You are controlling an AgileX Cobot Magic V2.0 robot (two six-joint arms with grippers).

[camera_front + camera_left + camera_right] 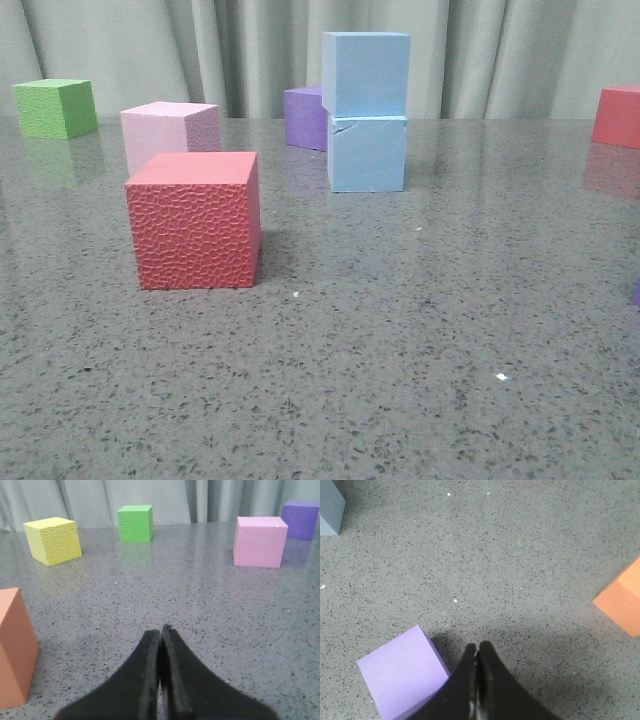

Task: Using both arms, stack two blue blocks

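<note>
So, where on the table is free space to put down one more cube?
The near table, in front of the red cube and the blue stack, is bare. The back row, with the pink cube and purple cube, is crowded.

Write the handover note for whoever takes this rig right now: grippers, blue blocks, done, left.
Left gripper: shut, empty, above bare table.
Right gripper: shut, empty, beside a purple cube.
Blue blocks: upper blue block sits on the cracked lower blue block, far centre of the table, slightly offset but standing, a darker purple cube behind.
Done: stack built, both arms clear of it.
Left: nothing apparent; perhaps confirm that the stack is stable.
</note>
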